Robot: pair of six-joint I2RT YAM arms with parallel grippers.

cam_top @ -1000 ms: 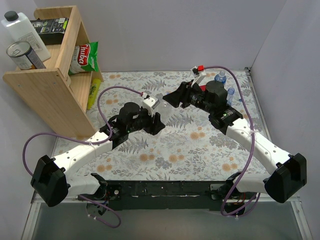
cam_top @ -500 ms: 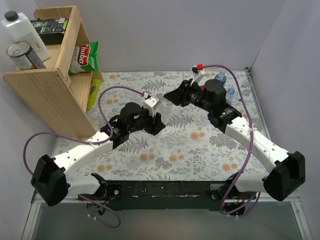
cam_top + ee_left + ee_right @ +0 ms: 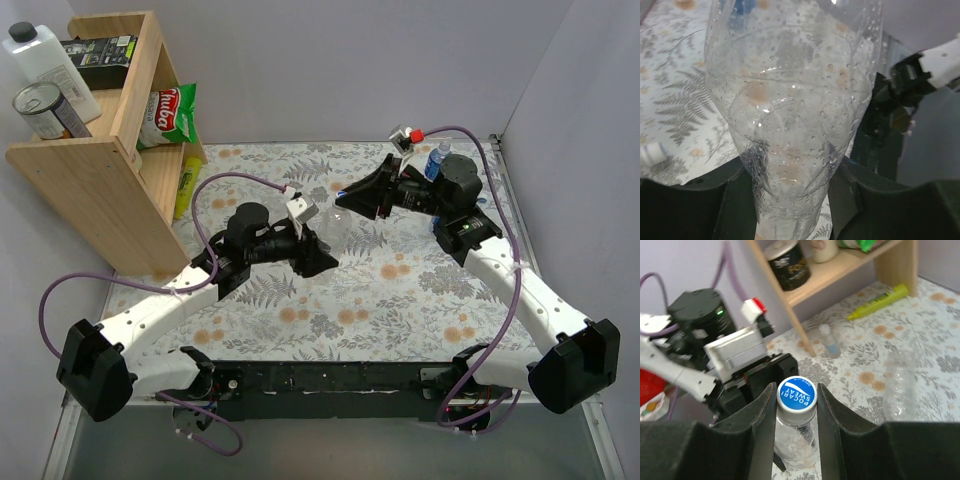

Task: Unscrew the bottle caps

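Clamping the clear bottle (image 3: 790, 125) firmly in the left gripper (image 3: 790, 200), pinching the blue-topped bottle cap (image 3: 796, 395), at lower centre of the right wrist view, squarely between the closed right gripper (image 3: 796, 410) fingers, twisting without crushing thin walls.

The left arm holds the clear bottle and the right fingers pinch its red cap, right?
No, the cap is blue on top, not red; the right wrist view shows it. The left arm holds the clear bottle, and the right fingers pinch the cap.
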